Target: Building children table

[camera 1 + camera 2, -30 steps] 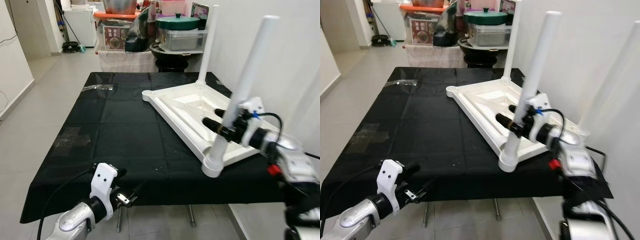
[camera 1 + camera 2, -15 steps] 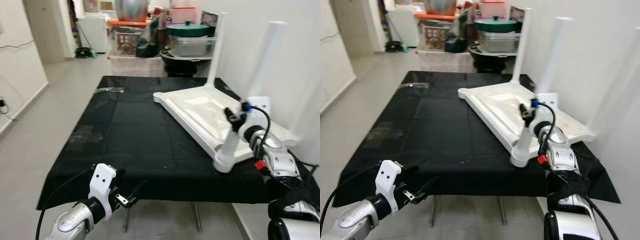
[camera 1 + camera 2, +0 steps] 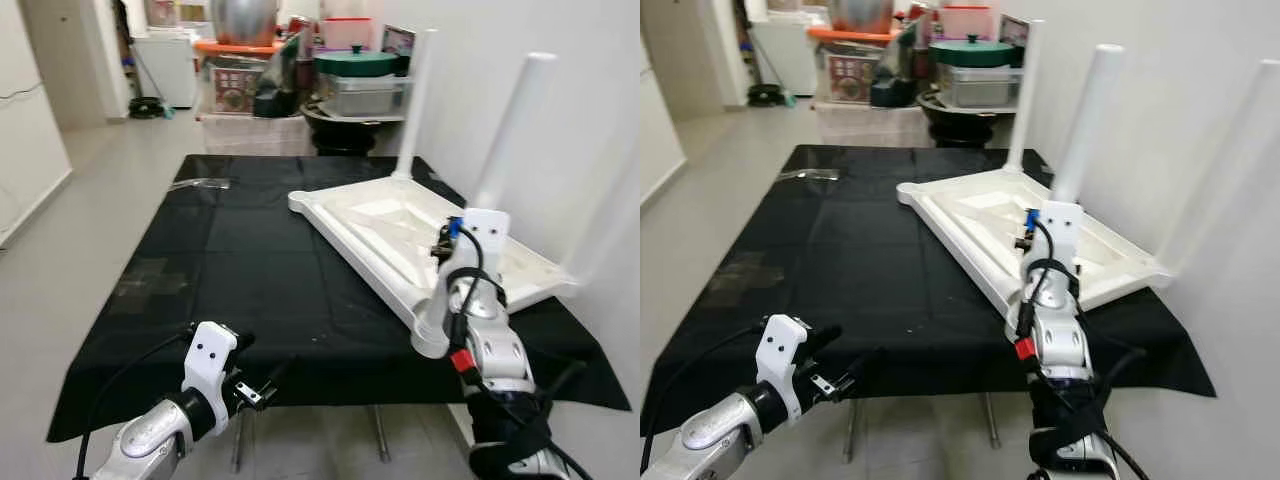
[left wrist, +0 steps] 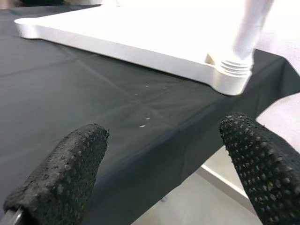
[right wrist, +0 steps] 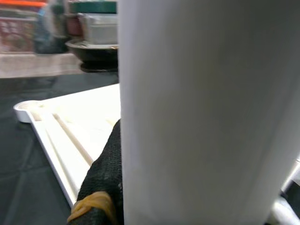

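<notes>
1. Nearest to us, the left tool point(image 3: 262, 388) is held above and just in front of the front edge of the surface covered with a black cloth point(image 3: 250, 270); its two black fingers point(image 4: 61, 173) stand apart and hold nothing.
2. The right tool point(image 3: 442, 246) is at the near white plastic tube leg point(image 3: 500, 160) of the upturned white plastic children's tabletop point(image 3: 400, 225). One black finger point(image 5: 105, 173) lies against the leg; we judge the tool clamped on it.
3. The tabletop lies underside up on the right part of the surface, with the near leg standing in its front corner socket point(image 3: 430, 335).
4. Step in hand, as we judge it: seating this leg. The next move calls for turning or pressing it home, then letting go without tilting it.
5. Further back, a second white leg point(image 3: 418, 95) stands at the far corner.
6. Beyond the surface, a grey plastic bin with a green lid point(image 3: 362, 78) stands among clutter; we cannot tell its contents.
</notes>
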### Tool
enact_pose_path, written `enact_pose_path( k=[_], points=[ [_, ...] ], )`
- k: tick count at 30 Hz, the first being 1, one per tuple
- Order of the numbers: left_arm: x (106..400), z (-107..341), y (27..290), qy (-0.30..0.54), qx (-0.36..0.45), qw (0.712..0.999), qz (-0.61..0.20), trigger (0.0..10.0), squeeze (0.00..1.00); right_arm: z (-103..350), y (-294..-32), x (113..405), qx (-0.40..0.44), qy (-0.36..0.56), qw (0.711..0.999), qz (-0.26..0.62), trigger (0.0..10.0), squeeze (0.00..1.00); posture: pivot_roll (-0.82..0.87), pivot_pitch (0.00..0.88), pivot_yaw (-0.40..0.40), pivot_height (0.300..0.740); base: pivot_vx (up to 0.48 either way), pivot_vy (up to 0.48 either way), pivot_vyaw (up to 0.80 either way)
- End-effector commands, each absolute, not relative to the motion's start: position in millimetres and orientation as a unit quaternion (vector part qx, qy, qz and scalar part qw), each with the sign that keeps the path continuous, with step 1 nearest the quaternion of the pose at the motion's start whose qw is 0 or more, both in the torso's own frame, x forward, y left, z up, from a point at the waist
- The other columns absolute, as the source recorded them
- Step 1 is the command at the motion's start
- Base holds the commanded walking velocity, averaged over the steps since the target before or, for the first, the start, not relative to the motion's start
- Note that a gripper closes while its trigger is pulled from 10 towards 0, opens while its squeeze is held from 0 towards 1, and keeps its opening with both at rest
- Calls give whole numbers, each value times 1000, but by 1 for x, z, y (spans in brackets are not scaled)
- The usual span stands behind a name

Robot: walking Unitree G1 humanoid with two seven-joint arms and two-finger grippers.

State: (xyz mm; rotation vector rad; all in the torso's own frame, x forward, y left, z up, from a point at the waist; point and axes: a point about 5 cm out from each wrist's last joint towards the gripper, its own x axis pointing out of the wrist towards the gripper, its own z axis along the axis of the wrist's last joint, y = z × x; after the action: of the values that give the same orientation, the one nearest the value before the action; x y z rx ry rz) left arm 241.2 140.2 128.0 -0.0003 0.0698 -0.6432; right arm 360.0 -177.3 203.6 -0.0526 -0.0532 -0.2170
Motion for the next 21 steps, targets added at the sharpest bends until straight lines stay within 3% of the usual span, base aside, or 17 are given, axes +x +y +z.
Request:
enact_pose_path(
  k=[1,2,5,6,9,11,13,15,20,21],
  points=[
    [240,123,142,43,3,950,-309,10000,0,192,-178,362,-46,-8,995,-89,10000,490,80,0,-80,740,0,0,0],
    [240,123,142,43,2,950,-308,10000,0,196,-186,364,-37,-23,996,-75,10000,1000,80,0,-80,740,0,0,0],
    [239,122,141,43,2,950,-308,10000,0,198,-193,363,-28,-29,997,-71,10000,1000,79,0,-83,740,0,0,0],
    [238,122,141,43,1,951,-308,10000,0,200,-202,362,-24,-35,999,-17,10000,0,86,0,-88,740,0,0,0],
    [238,122,142,43,0,951,-307,10000,0,207,-218,360,-32,-47,997,43,10000,0,82,0,-85,740,0,0,0],
    [238,121,144,44,1,951,-308,10000,0,212,-220,354,-72,-46,983,161,10000,0,72,0,-77,740,0,0,0],
    [238,121,144,44,1,951,-308,10000,0,212,-220,354,-72,-46,983,161,10000,0,72,0,-77,740,0,0,0],
    [239,122,142,43,2,950,-310,10000,0,208,-215,350,-106,-21,960,258,10000,0,77,0,-77,740,0,0,0],
    [241,123,141,41,3,949,-313,10000,0,197,-196,341,-127,8,919,374,10000,0,78,0,-74,740,0,0,0],
    [241,123,141,41,4,949,-313,10000,0,193,-192,340,-131,12,910,392,9294,0,81,0,-75,740,0,0,0]
  ],
)
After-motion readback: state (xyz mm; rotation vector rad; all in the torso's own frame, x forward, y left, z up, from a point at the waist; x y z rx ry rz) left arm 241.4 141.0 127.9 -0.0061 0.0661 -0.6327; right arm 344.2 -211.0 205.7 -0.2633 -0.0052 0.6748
